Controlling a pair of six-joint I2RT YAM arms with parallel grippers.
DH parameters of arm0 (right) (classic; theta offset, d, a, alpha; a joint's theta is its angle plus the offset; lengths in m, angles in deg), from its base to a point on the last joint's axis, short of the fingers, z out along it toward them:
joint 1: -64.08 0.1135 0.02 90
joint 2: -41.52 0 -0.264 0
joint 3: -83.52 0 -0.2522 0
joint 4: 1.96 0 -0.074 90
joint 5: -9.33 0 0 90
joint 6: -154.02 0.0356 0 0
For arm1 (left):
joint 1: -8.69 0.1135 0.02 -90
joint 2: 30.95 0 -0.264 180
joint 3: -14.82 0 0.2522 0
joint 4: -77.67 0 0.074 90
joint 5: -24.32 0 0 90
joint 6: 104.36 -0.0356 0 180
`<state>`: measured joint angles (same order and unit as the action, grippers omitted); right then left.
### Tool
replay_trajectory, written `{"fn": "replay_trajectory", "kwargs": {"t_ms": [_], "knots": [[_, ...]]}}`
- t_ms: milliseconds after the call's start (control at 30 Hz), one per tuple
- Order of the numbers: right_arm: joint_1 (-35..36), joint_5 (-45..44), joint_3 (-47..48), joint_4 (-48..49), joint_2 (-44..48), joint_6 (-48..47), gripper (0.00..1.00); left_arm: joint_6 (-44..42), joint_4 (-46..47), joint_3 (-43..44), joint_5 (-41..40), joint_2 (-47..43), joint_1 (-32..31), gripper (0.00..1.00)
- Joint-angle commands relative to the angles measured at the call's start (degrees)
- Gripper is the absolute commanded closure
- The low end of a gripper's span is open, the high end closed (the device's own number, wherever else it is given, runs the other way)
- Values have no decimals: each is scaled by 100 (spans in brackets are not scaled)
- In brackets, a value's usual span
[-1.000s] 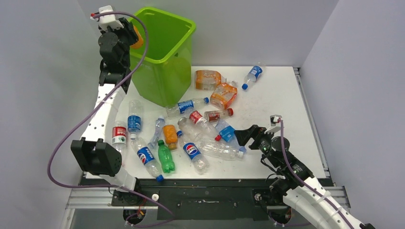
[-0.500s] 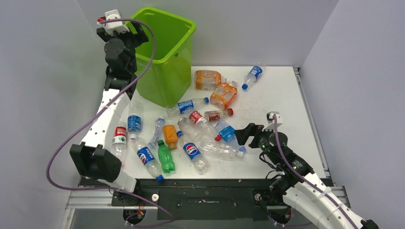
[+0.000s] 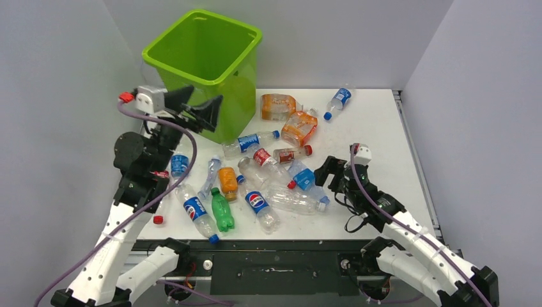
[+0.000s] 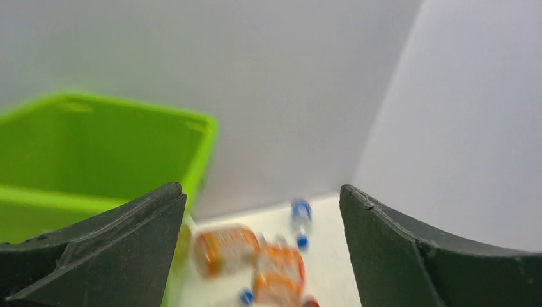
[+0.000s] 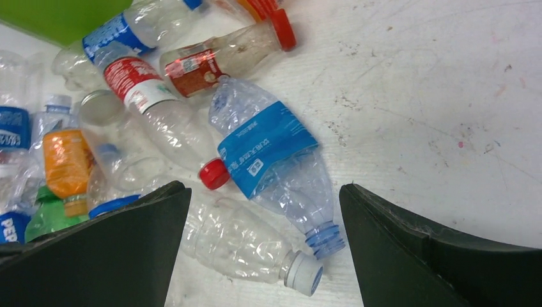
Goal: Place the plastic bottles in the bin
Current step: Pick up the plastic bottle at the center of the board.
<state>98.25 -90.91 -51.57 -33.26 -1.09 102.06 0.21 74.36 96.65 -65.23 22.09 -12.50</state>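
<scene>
Left hand [image 3: 197,105] wide open, empty, beside bin [image 3: 231,96] at far left. Right hand [image 3: 327,174] wide open, empty, over blue-label bottle [image 5: 268,150]. Some sixteen plastic bottles [image 3: 258,203] lie on worktop [image 3: 383,128]. Bin contents unseen. Bulk outstanding.

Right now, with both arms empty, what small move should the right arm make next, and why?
Probably lower the right jaws onto the crushed blue-label bottle and close. In the right wrist view they stand open and empty, with that bottle lying on the table between them. It is the nearest bottle not yet in the bin.
</scene>
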Motion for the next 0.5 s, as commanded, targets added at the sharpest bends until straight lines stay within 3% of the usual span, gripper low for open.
{"fn": "replay_trajectory", "kwargs": {"t_ms": [0,233,467], "knots": [[-292,-405,444,721,-578,480,10,539,-903,-1166,1279,-366,-201,11],[-1480,-47,807,2403,-2202,1493,10,803,-277,-3057,999,-1397,-228,11],[-2118,-165,1733,3330,-4184,1508,6,1273,53,-3744,784,-1908,-258,11]]}}
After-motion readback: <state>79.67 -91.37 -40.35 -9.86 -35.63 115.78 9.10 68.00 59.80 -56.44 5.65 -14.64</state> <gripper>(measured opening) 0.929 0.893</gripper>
